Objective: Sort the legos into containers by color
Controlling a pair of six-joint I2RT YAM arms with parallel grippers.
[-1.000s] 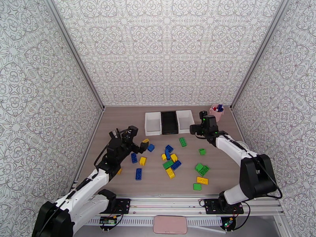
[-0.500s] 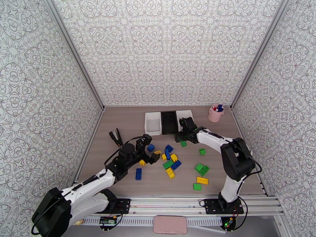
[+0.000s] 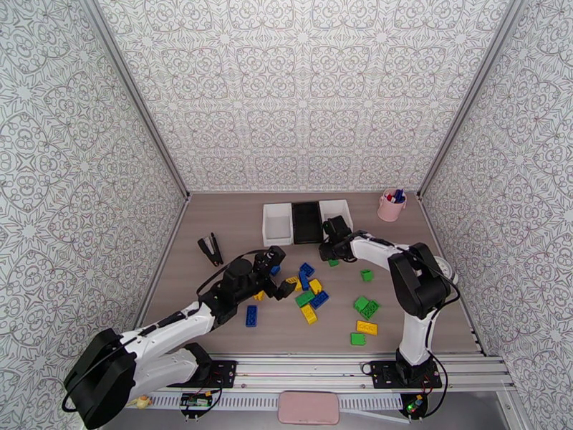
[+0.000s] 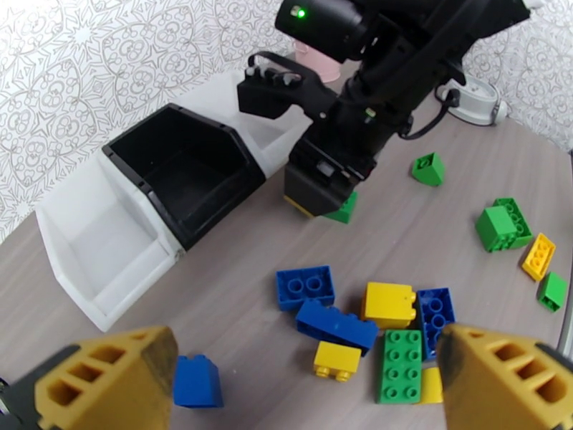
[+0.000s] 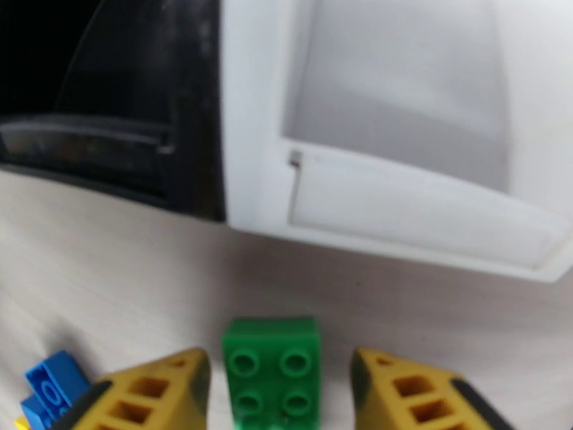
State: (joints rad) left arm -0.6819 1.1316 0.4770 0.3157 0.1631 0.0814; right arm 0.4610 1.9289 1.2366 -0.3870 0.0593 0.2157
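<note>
Right gripper stands partly open astride a green lego, a gap on each side, nothing gripped yet. That brick lies studs up on the table, just in front of the right-hand white container in the row by the far edge. It looks light, rigid and glossy; I would pinch its flat side walls squarely, since smooth faces may slip. Black container stands alongside, hard-walled too. Left gripper hangs wide open and empty over the mixed legos mid-table.
</note>
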